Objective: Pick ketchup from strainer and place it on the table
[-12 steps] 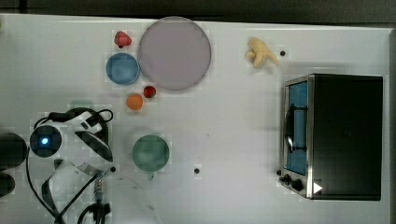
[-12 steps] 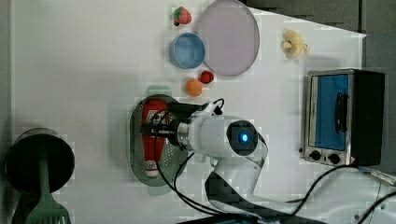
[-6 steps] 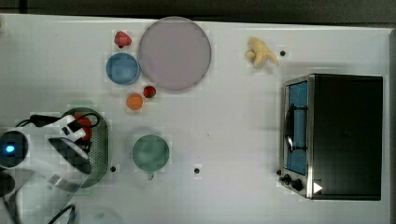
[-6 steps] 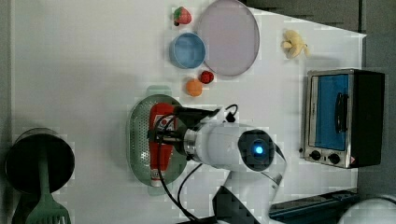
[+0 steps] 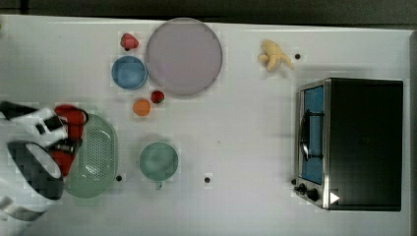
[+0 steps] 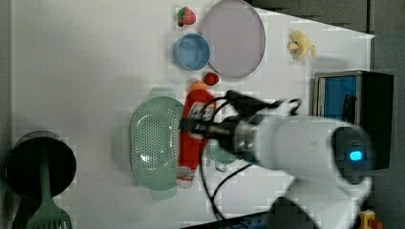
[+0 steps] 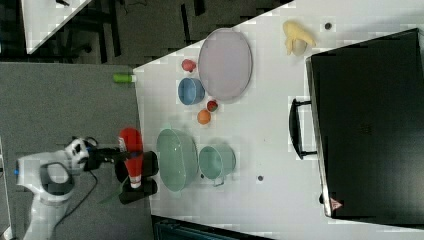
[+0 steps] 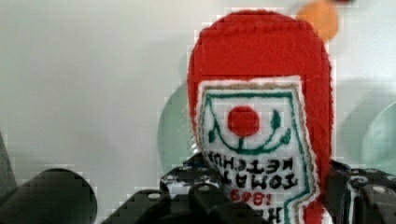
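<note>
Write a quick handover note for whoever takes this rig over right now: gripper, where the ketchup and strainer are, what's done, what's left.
Gripper: shut on the ketchup, gripping it across the label.
Ketchup: lifted out of the strainer and held in the air, white cap at one end.
Strainer: on the table, empty, beside the green cup.
Done: ketchup picked from the strainer.
Left: carry it to the top of the toaster oven, set it down, open the gripper and back away.
</note>
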Controlling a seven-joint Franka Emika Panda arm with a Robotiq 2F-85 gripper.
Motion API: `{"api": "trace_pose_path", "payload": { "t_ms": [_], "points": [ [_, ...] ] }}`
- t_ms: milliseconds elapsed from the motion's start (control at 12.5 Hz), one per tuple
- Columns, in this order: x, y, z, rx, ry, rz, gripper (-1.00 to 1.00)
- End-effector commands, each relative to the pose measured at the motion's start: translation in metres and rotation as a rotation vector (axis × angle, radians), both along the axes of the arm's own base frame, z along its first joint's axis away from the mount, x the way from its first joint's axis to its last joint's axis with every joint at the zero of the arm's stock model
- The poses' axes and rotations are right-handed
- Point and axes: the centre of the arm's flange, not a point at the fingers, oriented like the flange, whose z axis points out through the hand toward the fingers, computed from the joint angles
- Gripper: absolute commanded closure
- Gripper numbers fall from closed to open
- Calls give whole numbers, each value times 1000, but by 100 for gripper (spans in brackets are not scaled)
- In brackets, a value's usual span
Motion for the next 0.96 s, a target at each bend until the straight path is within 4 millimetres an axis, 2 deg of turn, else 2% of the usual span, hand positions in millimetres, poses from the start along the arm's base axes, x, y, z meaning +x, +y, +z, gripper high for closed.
{"api": "trace_pose_path", "payload": {
  "t_ms": [80,240,480,720,960],
  "points": [
    [72,-106,33,-42,35,-13,-19],
    [100,-169,43,-66,57,-44,-19],
    [127,-264,41,-81,50,-24,-19],
    [136,-344,37,-100,56,-29,-19],
    [129,-398,19,-113,92,-101,-19]
  ]
}}
